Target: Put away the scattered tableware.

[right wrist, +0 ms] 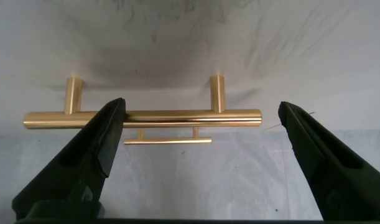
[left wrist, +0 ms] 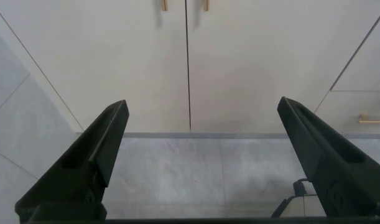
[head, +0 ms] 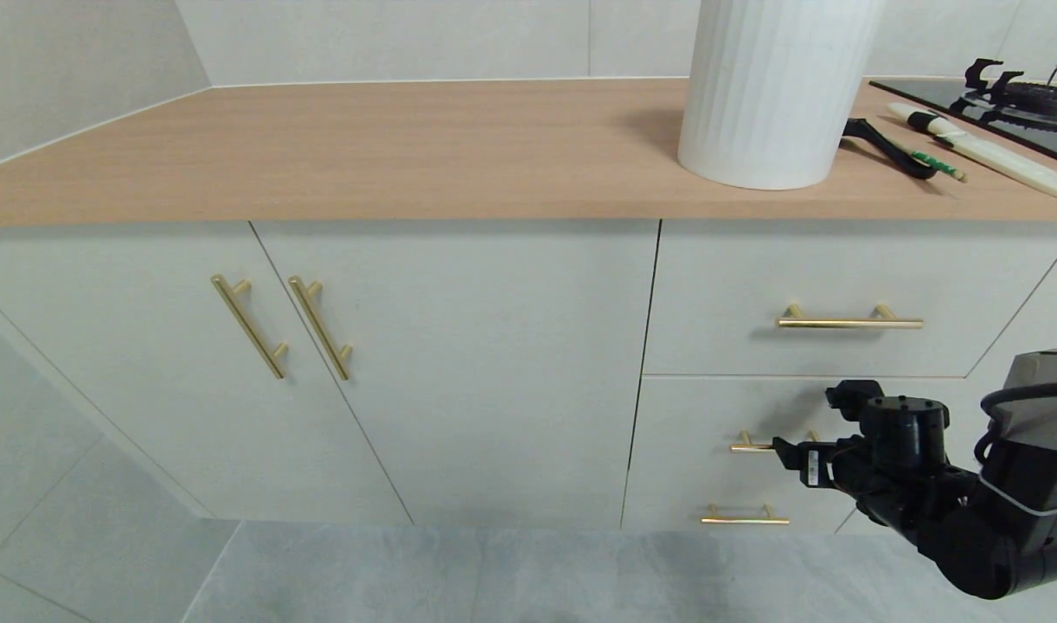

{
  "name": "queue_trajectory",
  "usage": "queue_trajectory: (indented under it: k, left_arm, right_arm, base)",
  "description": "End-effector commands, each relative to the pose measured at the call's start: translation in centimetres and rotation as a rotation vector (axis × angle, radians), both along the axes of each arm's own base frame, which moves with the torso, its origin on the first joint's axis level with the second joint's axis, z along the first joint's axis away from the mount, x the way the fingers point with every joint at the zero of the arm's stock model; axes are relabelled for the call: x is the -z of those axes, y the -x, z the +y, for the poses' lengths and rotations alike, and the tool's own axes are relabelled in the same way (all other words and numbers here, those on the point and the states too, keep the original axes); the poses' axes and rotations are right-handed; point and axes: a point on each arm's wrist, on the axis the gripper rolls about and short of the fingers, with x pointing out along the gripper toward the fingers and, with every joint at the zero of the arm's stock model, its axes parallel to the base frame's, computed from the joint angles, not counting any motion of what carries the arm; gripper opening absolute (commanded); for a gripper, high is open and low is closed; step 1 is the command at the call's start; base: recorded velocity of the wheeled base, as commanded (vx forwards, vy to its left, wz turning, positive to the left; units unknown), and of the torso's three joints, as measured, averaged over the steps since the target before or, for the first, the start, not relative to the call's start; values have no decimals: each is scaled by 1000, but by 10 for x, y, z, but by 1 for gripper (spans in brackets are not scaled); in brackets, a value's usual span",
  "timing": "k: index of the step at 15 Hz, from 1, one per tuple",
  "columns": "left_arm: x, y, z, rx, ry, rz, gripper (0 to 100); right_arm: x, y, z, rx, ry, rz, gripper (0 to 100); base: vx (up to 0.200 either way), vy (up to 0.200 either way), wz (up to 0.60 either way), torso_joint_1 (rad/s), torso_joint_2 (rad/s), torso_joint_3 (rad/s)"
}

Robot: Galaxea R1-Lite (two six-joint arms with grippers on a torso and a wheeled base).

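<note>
On the wooden counter point(head: 407, 147), at the back right, lie a black utensil point(head: 892, 147), a thin green-handled piece point(head: 937, 162) and a long white knife-like piece point(head: 991, 154), all beside a tall white ribbed container point(head: 771, 95). My right gripper point(head: 810, 424) is low at the right, open, just in front of the middle drawer's gold handle point(head: 751, 446). In the right wrist view that handle point(right wrist: 143, 117) runs across behind the left finger of my right gripper point(right wrist: 201, 112), ending short of the right one. My left gripper point(left wrist: 202, 104) is open and holds nothing, facing the cabinet doors low near the floor.
Above the right gripper is a top drawer with its own gold handle point(head: 848, 323); a bottom drawer handle point(head: 745, 519) sits below. Two cabinet doors with slanted gold handles point(head: 282, 324) fill the left. A black stove point(head: 1013, 99) stands at the counter's far right. Grey tiled floor lies below.
</note>
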Motion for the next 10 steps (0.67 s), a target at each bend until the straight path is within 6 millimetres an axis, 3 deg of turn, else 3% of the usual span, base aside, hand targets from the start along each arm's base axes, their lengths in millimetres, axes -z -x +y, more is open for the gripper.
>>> queue_trajectory:
  k: [1,8,10]
  left_arm:
    - [0,0,0,0,0,0,100]
    - [0,0,0,0,0,0,100]
    - [0,0,0,0,0,0,100]
  right_arm:
    - [4,0,-1,2,4,14,100]
    - [4,5,-2,-2,7,32,100]
    - [-5,22,-3,-46,-1,93,100]
  base:
    - [0,0,0,0,0,0]
    - [0,0,0,0,0,0]
    - [0,0,0,0,0,0]
